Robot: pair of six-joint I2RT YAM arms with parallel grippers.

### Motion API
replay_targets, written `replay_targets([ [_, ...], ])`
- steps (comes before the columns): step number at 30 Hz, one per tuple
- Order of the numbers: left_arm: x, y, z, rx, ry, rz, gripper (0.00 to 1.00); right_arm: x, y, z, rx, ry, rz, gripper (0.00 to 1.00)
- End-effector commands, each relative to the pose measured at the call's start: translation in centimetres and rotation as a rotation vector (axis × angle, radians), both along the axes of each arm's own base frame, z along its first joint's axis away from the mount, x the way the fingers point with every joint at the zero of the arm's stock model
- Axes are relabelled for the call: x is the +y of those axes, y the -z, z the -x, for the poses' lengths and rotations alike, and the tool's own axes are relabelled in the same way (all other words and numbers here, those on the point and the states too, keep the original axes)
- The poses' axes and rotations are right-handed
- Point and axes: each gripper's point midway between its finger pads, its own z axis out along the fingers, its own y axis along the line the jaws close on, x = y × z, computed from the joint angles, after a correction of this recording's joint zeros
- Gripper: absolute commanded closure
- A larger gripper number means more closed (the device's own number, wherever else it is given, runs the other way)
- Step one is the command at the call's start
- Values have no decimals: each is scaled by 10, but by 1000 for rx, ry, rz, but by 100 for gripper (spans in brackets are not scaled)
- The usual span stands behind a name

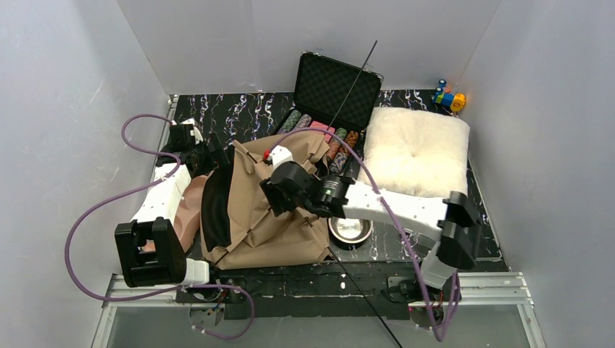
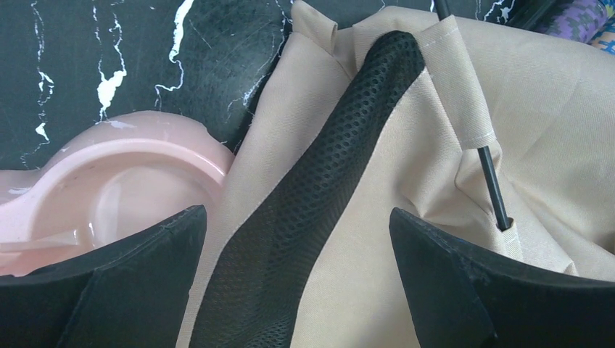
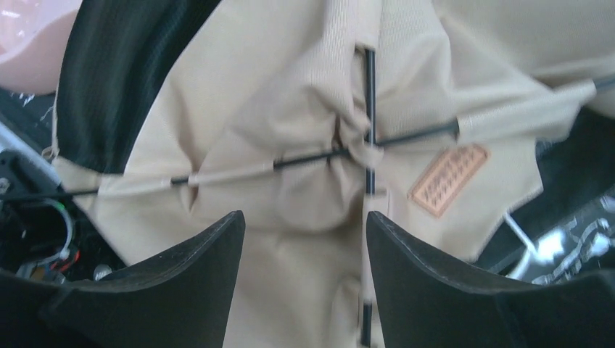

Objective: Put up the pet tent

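Top external: pet tent [image 1: 272, 233], near-to-far

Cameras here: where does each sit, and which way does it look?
Top external: above and behind the bases, looking down on the pet tent, cushion and both arms.
Left wrist: on the left arm, looking past the open left gripper at the tent's mesh strip and a pink dish.
Right wrist: on the right arm, looking past the open right gripper at the crossed poles and label.
Shared: both wrist views show tent fabric.

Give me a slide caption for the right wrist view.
Open right hand hovers above crossed thin black poles on the crumpled tan canvas pet tent.
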Motion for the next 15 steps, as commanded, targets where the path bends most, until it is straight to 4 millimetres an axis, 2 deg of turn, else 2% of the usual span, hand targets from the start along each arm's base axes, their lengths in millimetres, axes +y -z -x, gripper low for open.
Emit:
replay_targets([
  [1, 9, -12, -7, -35, -10, -11, 2, 48, -13, -37, -96, -91, -60, 31],
  [5, 7, -15, -7, -48, -6, 8, 2, 62, 7, -70, -142, -58, -21, 32],
  [9, 6, -19, -7, -66, -6, 14, 2, 65, 24, -95, -138, -23, -8, 33],
  [15, 2, -23, -8, -80, 5, 33, 2, 70, 53, -106, -91, -43, 18, 35],
])
